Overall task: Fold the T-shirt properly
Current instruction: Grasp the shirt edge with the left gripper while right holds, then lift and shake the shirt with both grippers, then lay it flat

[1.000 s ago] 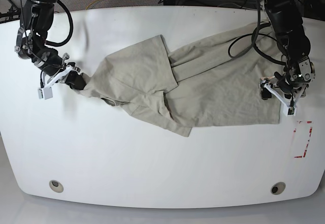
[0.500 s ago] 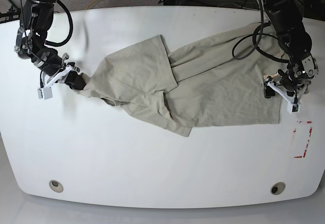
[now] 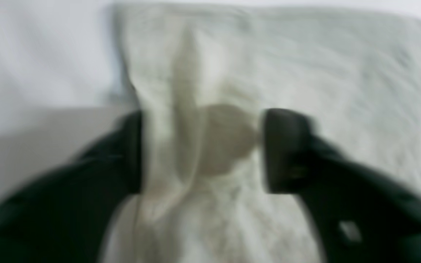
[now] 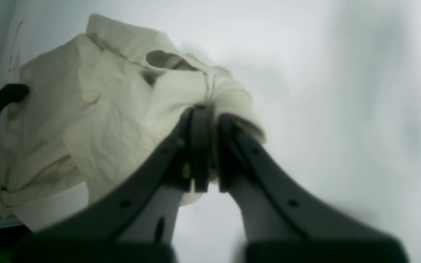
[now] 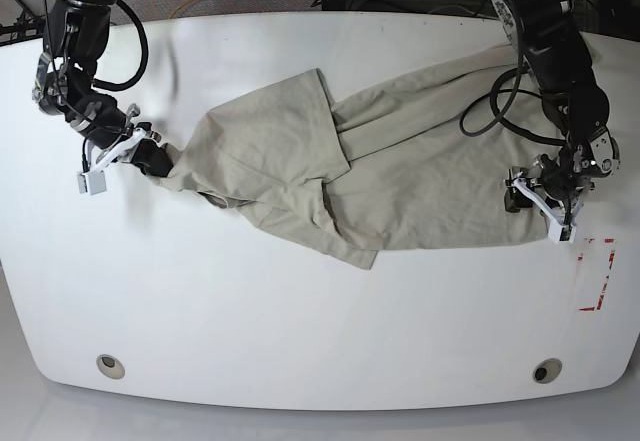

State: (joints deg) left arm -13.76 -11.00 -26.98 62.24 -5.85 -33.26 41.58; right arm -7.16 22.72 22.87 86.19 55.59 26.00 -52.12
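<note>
The khaki-beige T-shirt (image 5: 400, 171) lies wrinkled and partly doubled over across the middle of the white table (image 5: 300, 311). My right gripper (image 5: 150, 161), at the left of the base view, is shut on a bunched end of the shirt; the right wrist view shows the jaws (image 4: 207, 113) pinching that cloth (image 4: 104, 109). My left gripper (image 5: 540, 199) is over the shirt's lower right edge. In the left wrist view it (image 3: 210, 149) is open, its fingers (image 3: 287, 149) straddling a raised ridge of the cloth (image 3: 305, 54).
A red tape rectangle (image 5: 597, 274) is marked on the table just right of the shirt's corner. Two round holes (image 5: 111, 366) (image 5: 547, 370) sit near the front edge. Cables hang behind the table's far edge.
My left gripper has moved down and a little left onto the shirt's right lower edge. My right gripper has stayed in place, still holding the cloth.
</note>
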